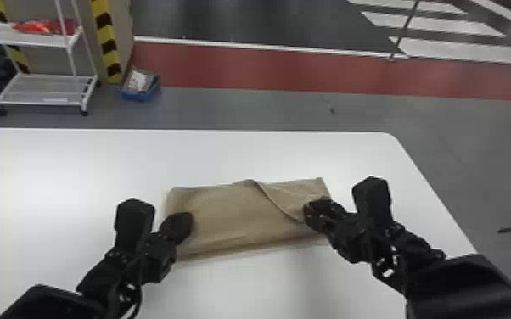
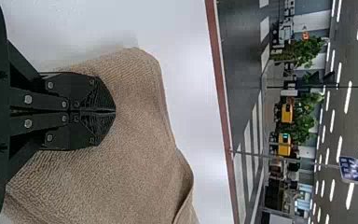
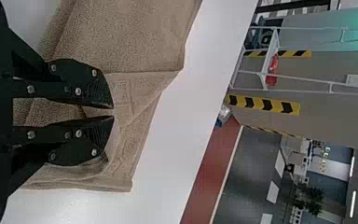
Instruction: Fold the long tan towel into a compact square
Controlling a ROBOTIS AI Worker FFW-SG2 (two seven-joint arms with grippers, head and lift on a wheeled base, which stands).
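Note:
The tan towel (image 1: 235,214) lies folded into a wide, layered rectangle on the white table, with a loose flap slanting across its right half. At its left end is my left gripper (image 1: 184,222), over the cloth. My right gripper (image 1: 311,214) is at the right end, beside the flap's lower tip. In the left wrist view, the left gripper (image 2: 115,112) has its fingers pressed together above the towel (image 2: 135,140). In the right wrist view, a small gap parts the fingertips of the right gripper (image 3: 113,112), over the layered end of the towel (image 3: 135,37).
The white table (image 1: 97,157) extends around the towel, its far edge and rounded right corner in sight. Beyond it on the floor stand a white shelf cart (image 1: 42,91) and a blue box (image 1: 140,91), both at the far left.

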